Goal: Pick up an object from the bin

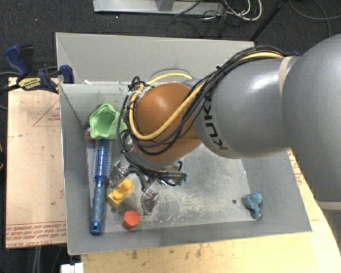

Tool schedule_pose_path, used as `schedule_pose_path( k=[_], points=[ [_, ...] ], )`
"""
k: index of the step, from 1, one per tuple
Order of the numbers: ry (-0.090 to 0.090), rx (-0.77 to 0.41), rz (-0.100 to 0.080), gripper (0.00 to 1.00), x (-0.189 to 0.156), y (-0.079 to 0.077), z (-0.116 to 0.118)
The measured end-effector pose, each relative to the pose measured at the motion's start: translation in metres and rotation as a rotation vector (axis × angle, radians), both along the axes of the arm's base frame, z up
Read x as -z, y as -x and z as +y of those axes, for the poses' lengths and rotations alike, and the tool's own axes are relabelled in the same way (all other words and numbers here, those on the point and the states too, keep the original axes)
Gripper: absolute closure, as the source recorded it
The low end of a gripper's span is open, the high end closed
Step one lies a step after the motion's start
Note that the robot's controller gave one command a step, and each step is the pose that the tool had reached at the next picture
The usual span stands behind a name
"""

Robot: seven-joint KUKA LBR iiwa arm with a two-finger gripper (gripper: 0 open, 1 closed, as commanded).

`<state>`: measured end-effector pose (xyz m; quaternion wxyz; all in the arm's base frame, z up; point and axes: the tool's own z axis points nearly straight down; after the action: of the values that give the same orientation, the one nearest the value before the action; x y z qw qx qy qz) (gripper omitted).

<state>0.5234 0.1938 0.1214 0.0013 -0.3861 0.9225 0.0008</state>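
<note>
My gripper [135, 185] hangs low over the bin's front left, under the arm's orange cover. Its fingers stand open, one fingertip [120, 170] to the left and the other fingertip [149, 200] lower right. A small yellow block [120, 192] lies on the floor between and just left of them, not gripped. A small red-orange cap-like piece [131, 219] sits just in front of it. A long blue brush [99, 183] lies along the left wall, beside the left fingertip.
A green crumpled cup-like thing [104, 120] rests in the back left corner, with something red tucked at its left edge. A small blue figure [253, 203] lies at the front right. The arm covers the bin's back and middle.
</note>
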Motion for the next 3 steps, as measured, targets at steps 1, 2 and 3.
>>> schedule_pose_path(
  k=[1,2,3],
  points=[
    [-0.001,-0.158,-0.003,0.00,0.047,-0.004,0.002],
    [-0.002,-0.453,-0.018,0.00,0.045,0.017,0.011],
    [-0.003,-0.453,-0.019,1.00,0.043,0.016,0.012]
  ],
)
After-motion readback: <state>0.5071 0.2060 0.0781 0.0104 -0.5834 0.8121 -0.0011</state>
